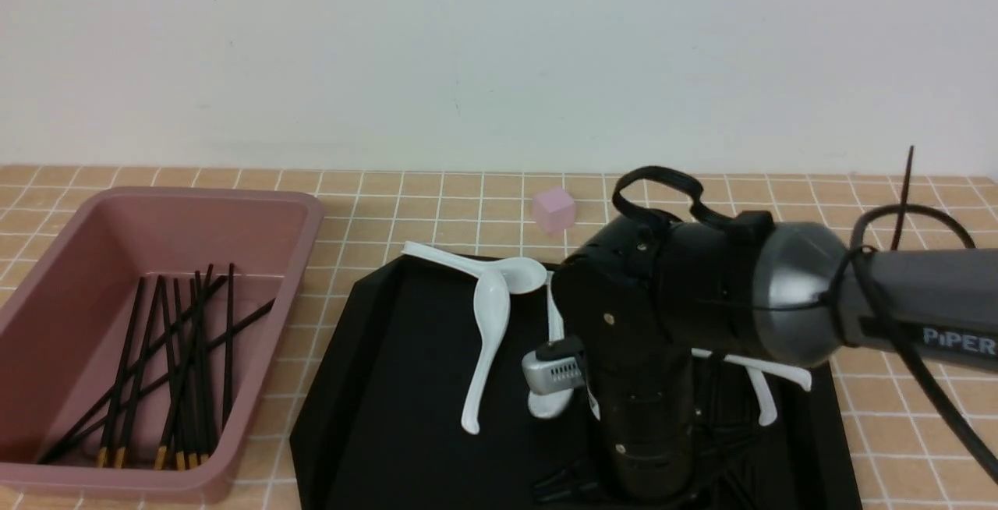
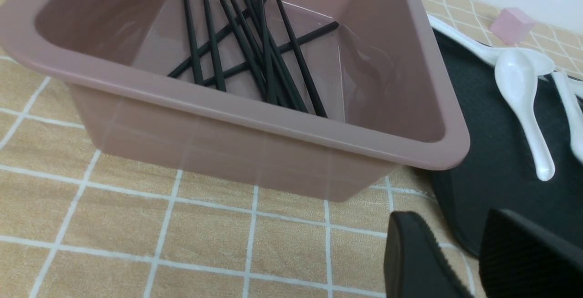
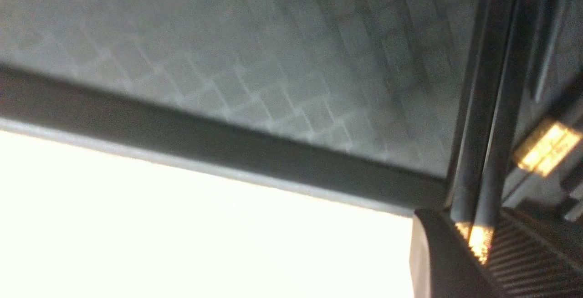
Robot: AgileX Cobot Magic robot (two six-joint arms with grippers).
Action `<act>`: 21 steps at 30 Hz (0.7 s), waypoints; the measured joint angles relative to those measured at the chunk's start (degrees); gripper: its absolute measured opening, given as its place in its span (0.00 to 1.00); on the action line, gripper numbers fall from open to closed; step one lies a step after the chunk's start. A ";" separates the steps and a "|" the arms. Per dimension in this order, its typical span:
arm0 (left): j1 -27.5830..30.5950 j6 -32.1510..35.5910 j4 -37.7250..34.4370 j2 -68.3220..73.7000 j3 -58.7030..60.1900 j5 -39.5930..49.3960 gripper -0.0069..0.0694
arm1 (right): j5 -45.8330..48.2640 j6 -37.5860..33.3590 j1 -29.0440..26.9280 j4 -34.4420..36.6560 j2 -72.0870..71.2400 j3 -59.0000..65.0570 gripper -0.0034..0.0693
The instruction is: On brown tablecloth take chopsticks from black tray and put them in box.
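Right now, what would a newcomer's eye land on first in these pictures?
The bulky dark right arm dominates, bent down over the black tray on the right. Next comes the pink box on the left, with black chopsticks piled inside. White spoons stand out against the tray.

Robotics lab, bare white wall point(image 1: 468, 50) (Piper arm point(image 1: 920, 299))

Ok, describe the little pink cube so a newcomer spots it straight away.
Start at the black tray on the brown tablecloth. Just beyond its far edge, past the white spoons, the pink cube sits alone on the cloth. Unlike the box, also pink, it is tiny and blocky.
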 joint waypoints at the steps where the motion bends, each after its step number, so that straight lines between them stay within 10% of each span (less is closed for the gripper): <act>1: 0.00 0.00 0.00 0.00 0.00 0.00 0.40 | 0.12 -0.08 0.10 0.00 -0.07 0.00 0.26; 21: 0.00 0.00 0.00 0.00 0.00 -0.05 0.40 | 2.00 0.42 2.73 2.26 -16.83 -1.90 0.26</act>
